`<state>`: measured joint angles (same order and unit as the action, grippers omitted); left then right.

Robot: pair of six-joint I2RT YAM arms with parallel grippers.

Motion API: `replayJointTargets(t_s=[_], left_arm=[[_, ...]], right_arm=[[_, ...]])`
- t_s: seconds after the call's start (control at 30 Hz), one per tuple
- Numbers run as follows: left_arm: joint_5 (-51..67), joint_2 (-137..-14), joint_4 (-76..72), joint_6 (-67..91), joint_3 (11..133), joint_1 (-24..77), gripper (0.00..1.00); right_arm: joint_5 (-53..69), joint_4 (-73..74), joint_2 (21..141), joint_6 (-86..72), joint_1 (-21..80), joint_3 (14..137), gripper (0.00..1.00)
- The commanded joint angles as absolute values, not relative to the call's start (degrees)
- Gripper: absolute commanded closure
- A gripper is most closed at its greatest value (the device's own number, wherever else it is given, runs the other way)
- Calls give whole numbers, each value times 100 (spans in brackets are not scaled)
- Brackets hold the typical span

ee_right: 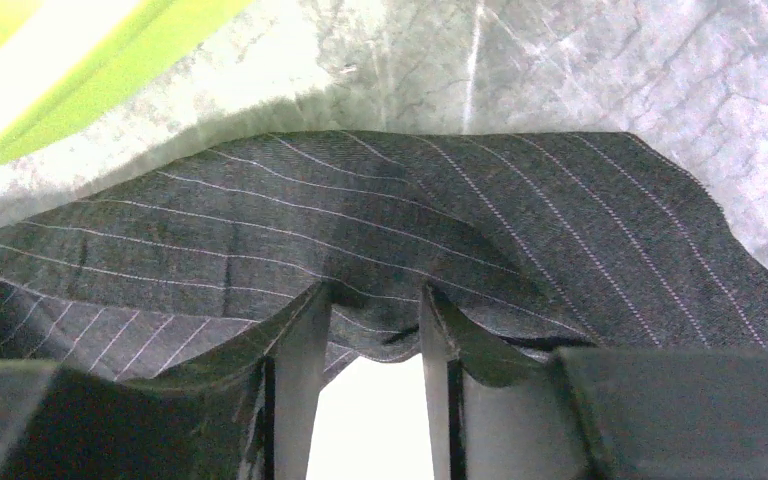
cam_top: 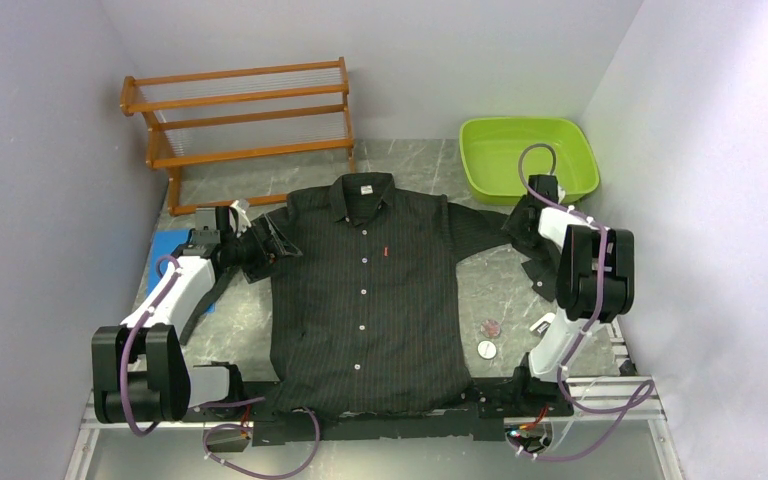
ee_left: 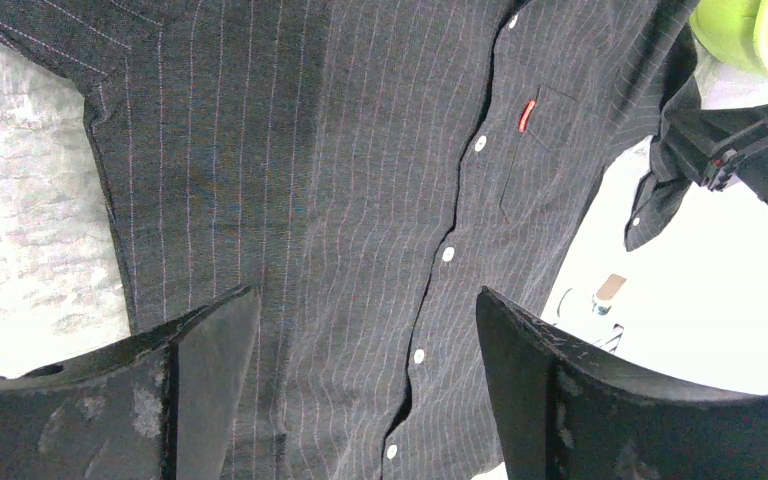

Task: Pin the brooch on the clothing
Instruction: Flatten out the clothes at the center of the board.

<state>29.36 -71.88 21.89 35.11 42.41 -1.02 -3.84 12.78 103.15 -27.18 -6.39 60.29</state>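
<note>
The clothing (cam_top: pixel 365 290), a black pinstriped shirt, lies flat and front up in the middle of the table, collar to the far side. A small pinkish round brooch (cam_top: pixel 490 327) rests on the table just right of the hem, with a white disc (cam_top: pixel 486 349) beside it. My left gripper (cam_top: pixel 263 246) hovers at the shirt's left shoulder. In the left wrist view it (ee_left: pixel 365 295) is open wide over the button placket (ee_left: pixel 447 255), with nothing between its fingers. My right gripper (cam_top: pixel 517 218) is at the right sleeve. Its fingers (ee_right: pixel 375 300) stand apart, and the sleeve's edge (ee_right: pixel 390 230) sags between the tips.
A wooden rack (cam_top: pixel 245 110) stands at the back left and a green tub (cam_top: pixel 528 155) at the back right. A blue flat item (cam_top: pixel 165 250) lies under the left arm. Walls close in on both sides.
</note>
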Motion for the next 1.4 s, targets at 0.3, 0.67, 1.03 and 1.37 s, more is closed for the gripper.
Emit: replayJointTargets(t_s=[0.3, 0.67, 1.03, 1.37], left_arm=[[2969, -7168, 2152, 3419, 4272, -74, 16], [2966, -7045, 2198, 3441, 4283, -72, 15], [3100, -6887, 2066, 3463, 4156, -68, 14], [1743, -7057, 2718, 3278, 4561, 1227, 14]], right_arm=[[-65, 1158, 10092, -2976, -1346, 5897, 100], [-90, 963, 9038, -3083, -1631, 5390, 97], [414, 688, 7594, -2789, -1670, 5003, 36], [1107, 916, 7286, -2444, 452, 4778, 20]])
